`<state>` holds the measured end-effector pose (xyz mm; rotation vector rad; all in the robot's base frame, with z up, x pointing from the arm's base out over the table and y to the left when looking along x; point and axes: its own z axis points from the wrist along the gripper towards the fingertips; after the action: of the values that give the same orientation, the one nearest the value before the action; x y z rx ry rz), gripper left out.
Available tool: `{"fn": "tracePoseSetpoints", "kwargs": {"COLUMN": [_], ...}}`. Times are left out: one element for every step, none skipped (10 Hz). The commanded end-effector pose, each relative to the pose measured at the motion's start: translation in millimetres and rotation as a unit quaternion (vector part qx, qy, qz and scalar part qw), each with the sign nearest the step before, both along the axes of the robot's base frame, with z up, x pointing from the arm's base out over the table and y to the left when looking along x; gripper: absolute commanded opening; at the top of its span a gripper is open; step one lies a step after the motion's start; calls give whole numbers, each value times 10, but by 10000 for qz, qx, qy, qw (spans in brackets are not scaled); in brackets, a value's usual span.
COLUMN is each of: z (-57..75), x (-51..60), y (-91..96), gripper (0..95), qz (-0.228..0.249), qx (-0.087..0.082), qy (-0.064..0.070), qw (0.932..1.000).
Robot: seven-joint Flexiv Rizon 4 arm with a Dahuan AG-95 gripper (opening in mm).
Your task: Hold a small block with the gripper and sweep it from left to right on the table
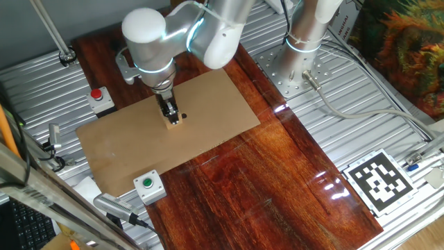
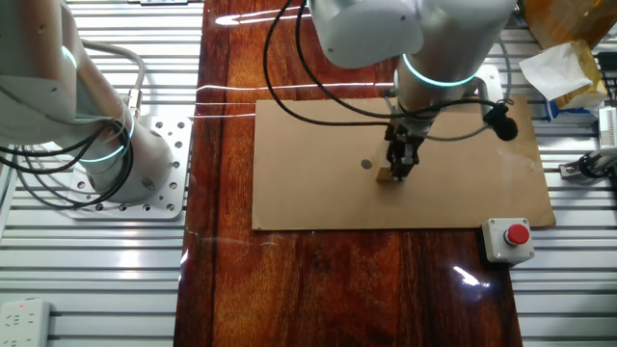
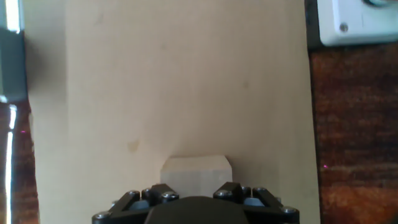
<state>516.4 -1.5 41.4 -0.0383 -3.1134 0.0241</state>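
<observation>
The small block is a light tan wooden cube resting on the tan board that lies on the reddish-brown table. My gripper points straight down onto it with the black fingers on either side, shut on the block. In the other fixed view the block sits under the gripper, just right of the board's black dot. In the hand view the block sits between the fingers of the gripper, its lower part hidden by the hand.
A white box with a red button stands off the board's far left corner, and one with a green button at its near corner. My white arm's column stands at the back right. A black-and-white tag lies on the ribbed metal surround.
</observation>
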Motion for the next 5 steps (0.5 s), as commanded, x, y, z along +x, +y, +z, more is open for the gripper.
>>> {"fn": "tracePoseSetpoints", "kwargs": {"z": [-223, -229, -238, -243, -247], "x": [-63, -106, -164, -207, -241], "y": [6, 12, 21, 29, 35], "gripper": [0, 0, 0, 0, 0], "qz": [-93, -61, -6, -3, -4], "qx": [229, 190, 50, 12, 22], "qy": [-65, -101, -105, -72, -62], "qw": [9997, 9997, 9999, 10000, 10000]}}
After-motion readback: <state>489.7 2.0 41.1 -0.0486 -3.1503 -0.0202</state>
